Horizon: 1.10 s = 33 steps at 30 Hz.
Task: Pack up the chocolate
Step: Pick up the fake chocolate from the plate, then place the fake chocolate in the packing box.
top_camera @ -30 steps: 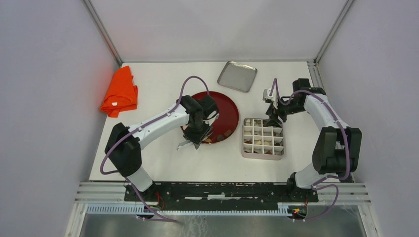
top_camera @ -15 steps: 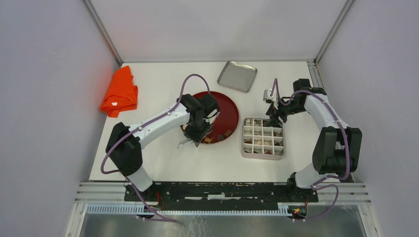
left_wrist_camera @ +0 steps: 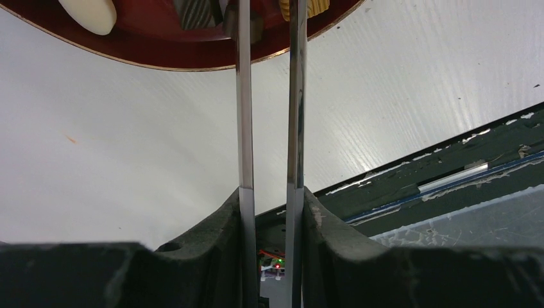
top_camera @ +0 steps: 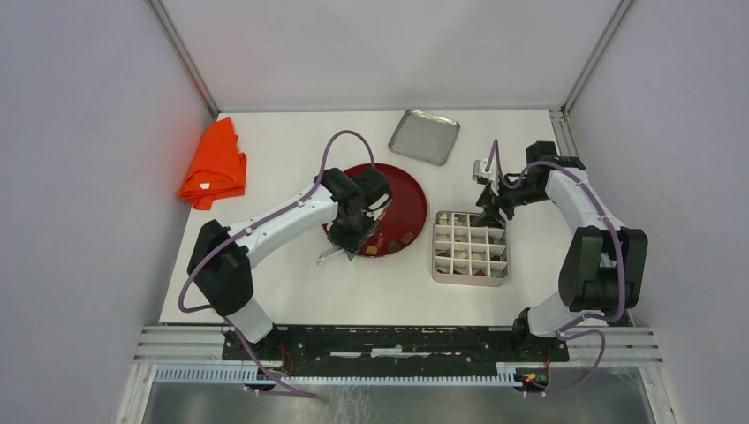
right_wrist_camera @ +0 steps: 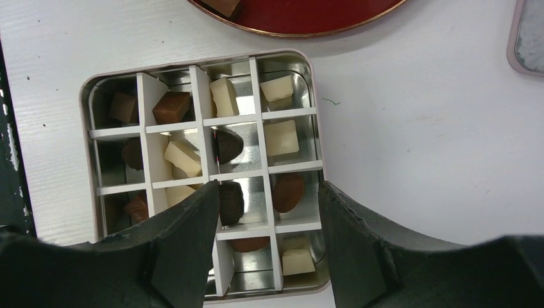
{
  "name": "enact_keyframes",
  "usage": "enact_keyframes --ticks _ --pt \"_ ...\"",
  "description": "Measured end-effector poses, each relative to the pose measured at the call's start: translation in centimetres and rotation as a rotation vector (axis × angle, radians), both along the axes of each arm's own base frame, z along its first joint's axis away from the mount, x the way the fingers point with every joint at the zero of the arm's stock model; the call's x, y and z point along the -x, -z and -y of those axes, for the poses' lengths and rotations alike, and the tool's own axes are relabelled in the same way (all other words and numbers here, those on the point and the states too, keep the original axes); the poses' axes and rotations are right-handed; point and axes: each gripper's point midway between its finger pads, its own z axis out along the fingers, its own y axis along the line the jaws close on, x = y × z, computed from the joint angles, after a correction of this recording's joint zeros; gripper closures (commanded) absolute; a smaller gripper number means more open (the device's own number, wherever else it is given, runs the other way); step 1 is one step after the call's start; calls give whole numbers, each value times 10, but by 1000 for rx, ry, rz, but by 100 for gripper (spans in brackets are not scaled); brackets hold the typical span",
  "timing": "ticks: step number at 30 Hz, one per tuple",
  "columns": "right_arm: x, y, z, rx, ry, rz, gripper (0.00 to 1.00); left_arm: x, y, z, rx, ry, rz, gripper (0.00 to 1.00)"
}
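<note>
Between pale walls (top_camera: pixel 79 177), white table (top_camera: pixel 291 291).

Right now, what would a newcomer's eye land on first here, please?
The bright orange cloth at far left, then the round red plate at centre. Beside it on the right, the square metal tin with white dividers holds chocolate pieces under the open right gripper.

Above and behind my bases, one camera sees the whole table (top_camera: pixel 291 291). My left wrist view looks almost straight down by the red plate (left_wrist_camera: pixel 160 61); my right peers at a slant, close, into the tin (right_wrist_camera: pixel 96 86).
</note>
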Motion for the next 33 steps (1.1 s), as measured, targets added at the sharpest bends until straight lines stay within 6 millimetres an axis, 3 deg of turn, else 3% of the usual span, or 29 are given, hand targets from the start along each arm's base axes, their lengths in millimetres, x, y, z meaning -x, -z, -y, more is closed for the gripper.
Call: enact_keyframes --ticks 7,15,21,27,33 --pt "-6 0 4 -5 38 3 37 -8 -23 10 117 -1 103 98" --pt "-22 -9 25 -31 212 53 39 7 -50 40 418 55 152 98" --pt "-36 -24 46 -74 400 126 39 35 -52 82 656 173 114 98" --pt "-49 -32 64 -106 512 150 39 62 -58 141 826 340 87 98" --pt "-53 -34 68 -111 531 159 39 74 -27 187 825 424 23 98"
